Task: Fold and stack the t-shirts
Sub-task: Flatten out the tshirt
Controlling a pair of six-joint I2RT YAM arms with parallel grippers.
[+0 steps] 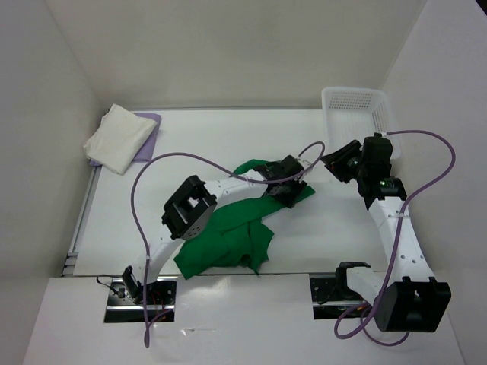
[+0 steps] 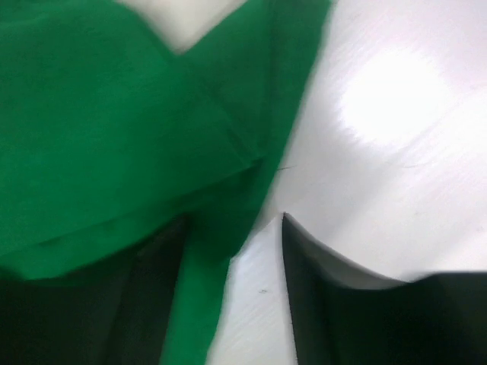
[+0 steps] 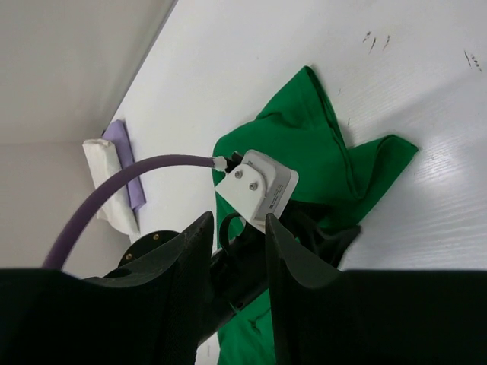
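Far left corner of the table (image 1: 335, 236): the cream white t-shirt (image 1: 118, 138) sits folded on top of the lavender t-shirt (image 1: 151, 128), which only pokes out along the right side and near edge. Both are well away from the arms.

In the middle, the green t-shirt (image 1: 228, 237) lies in a rumpled heap on the table, not folded at all. One corner stretches up and right, toward the centre. The left arm reaches diagonally over it, and the left gripper (image 1: 285, 187) hangs over that upper right part of the cloth. In its wrist view the fingers are spread, with a strip of green hanging in the gap. It lies against the left finger, but I can see bare table between it and the right one (so it's not pinched, as far as I can tell).

Further right, the right gripper (image 1: 340, 161) hovers above bare table just right of the green shirt, pointing back toward the left gripper. Its jaws are parted with nothing between them; through the gap you just see the other arm's wrist and the green cloth beyond.

The white mesh basket (image 1: 352, 92) sits in the far right corner, just behind the right arm.
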